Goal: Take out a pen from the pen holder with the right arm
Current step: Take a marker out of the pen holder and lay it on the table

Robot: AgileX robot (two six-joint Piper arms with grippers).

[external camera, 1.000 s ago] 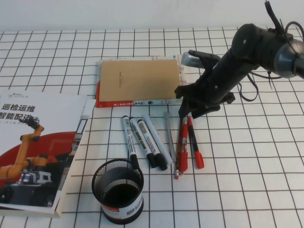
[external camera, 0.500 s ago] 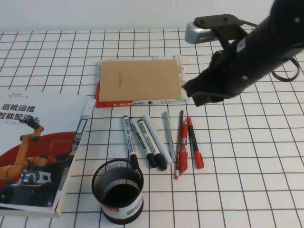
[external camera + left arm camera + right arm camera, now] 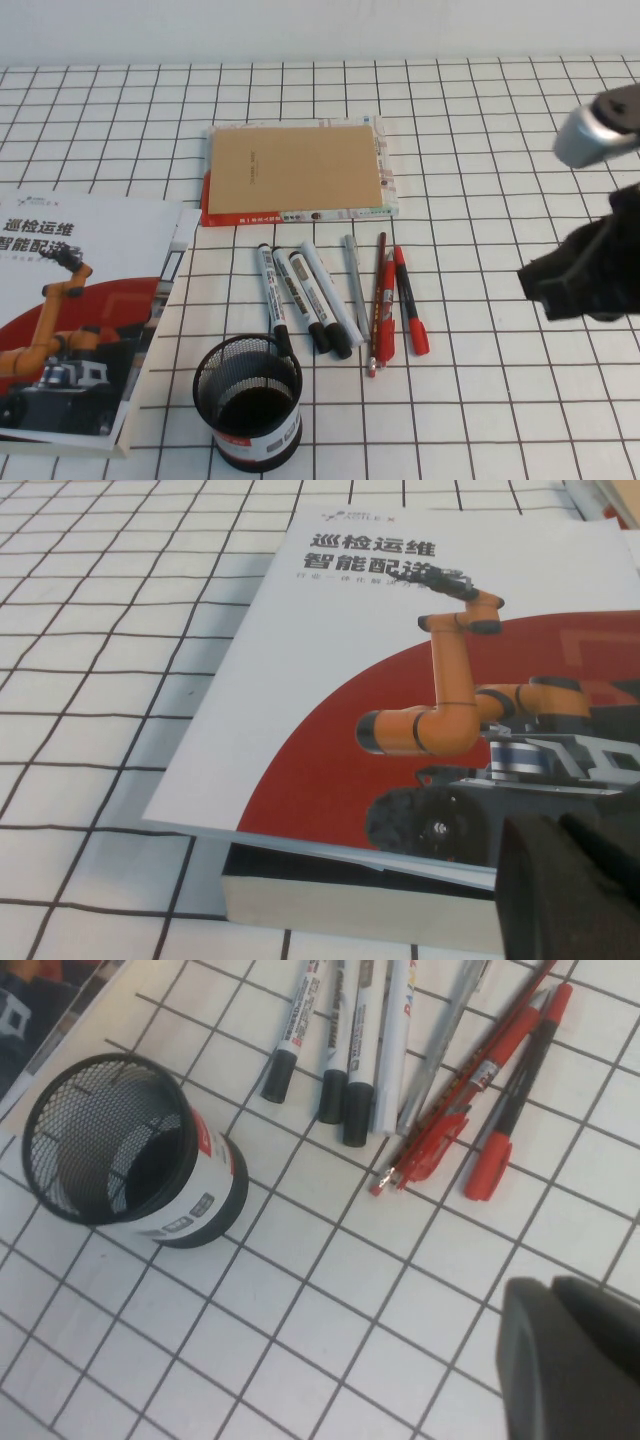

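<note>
Since the pen holder [image 3: 248, 403] is where the job starts, we look there first: the black mesh cup stands upright close to the near edge of the tabletop [image 3: 480, 120], left of the middle, and through its mouth we see no pen inside. The pens [image 3: 340, 295] lie in a loose row just beyond it toward the middle, markers on the left side and red ones on the right, none touching the cup.

A second ago the right pincer [image 3: 545, 285] hung spread over the red end of that row. Now it has drawn off to the right edge, raised and well apart from the pens, pressed together and pinching nothing. We judge that the take-out is finished and the arm is pulling back.

The left pincer [image 3: 570, 880] hovers over the robot booklet [image 3: 80, 300] at the near left corner. Whether it is spread or pressed together we cannot tell.

A brown book [image 3: 295, 170] lies beyond the pens toward the far edge. White sheeting ruled in black squares covers the tabletop, and a plain pale wall [image 3: 300, 30] rises behind it.
</note>
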